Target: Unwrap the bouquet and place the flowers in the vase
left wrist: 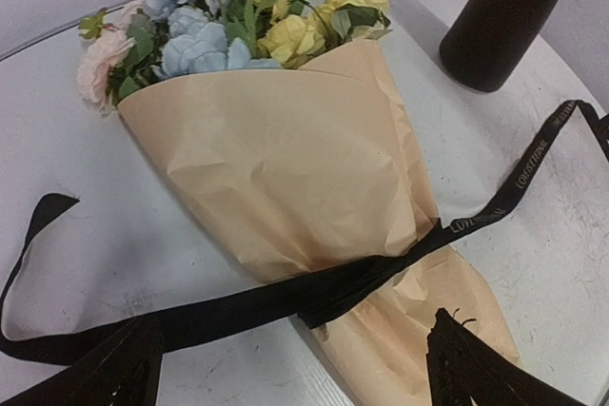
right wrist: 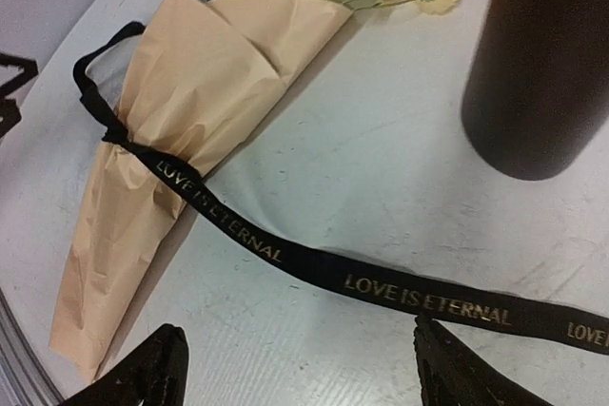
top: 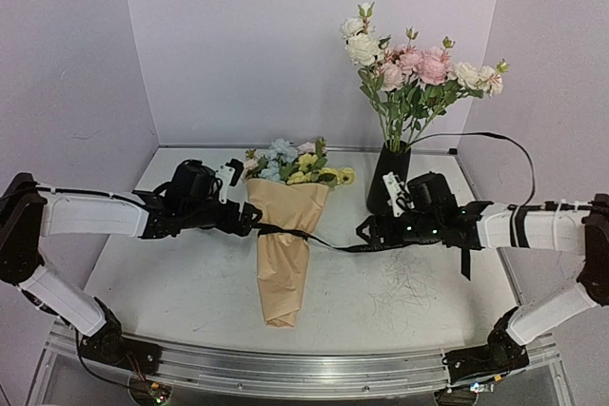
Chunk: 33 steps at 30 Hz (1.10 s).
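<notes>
The bouquet (top: 284, 235) lies flat, the flowers (left wrist: 214, 30) at its far end. Its black ribbon (right wrist: 419, 297) circles the paper waist, tails trailing either side. Whether a knot remains is unclear. The left gripper (left wrist: 290, 349), left of the bouquet, and the right gripper (right wrist: 300, 330), to its right, both gape empty — next, probably drawing the ribbon clear. The vase (top: 386, 187) stands right of the flowers, base visible.

Stems of the flowers (left wrist: 200, 45) vanish inside the bouquet (left wrist: 285, 159) paper. Right of the bouquet, the vase (right wrist: 542, 64) runs off the top edge, and the ribbon (right wrist: 419, 294) exits frame.
</notes>
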Tool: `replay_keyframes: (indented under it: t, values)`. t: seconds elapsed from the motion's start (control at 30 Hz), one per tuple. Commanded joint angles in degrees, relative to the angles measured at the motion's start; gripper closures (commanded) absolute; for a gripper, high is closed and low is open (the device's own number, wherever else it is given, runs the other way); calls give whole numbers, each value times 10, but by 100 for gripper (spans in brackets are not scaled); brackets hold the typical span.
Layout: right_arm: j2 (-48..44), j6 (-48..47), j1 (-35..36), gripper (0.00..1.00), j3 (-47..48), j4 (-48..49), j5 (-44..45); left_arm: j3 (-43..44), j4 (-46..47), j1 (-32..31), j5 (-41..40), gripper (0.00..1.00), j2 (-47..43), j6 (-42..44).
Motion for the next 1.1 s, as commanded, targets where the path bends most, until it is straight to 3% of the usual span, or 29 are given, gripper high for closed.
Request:
replay_keyframes:
  t: [0.0,0.33,0.57,0.83,1.07]
  values:
    - [81,-17,70,17,85,28,19,58,18,-30,-57,2,63,80]
    - [182,2,114,18,173,36,41,151,-38,-73,-149,0,181,180]
    - [206,14,114,18,187,41,37,177,-75,-89,-159,3,225,202]
    - [217,28,116,19,186,52,43,203,-101,-89,-308,21,222,87]
    - [235,35,116,23,200,57,37,175,-73,-89,-326,30,182,4]
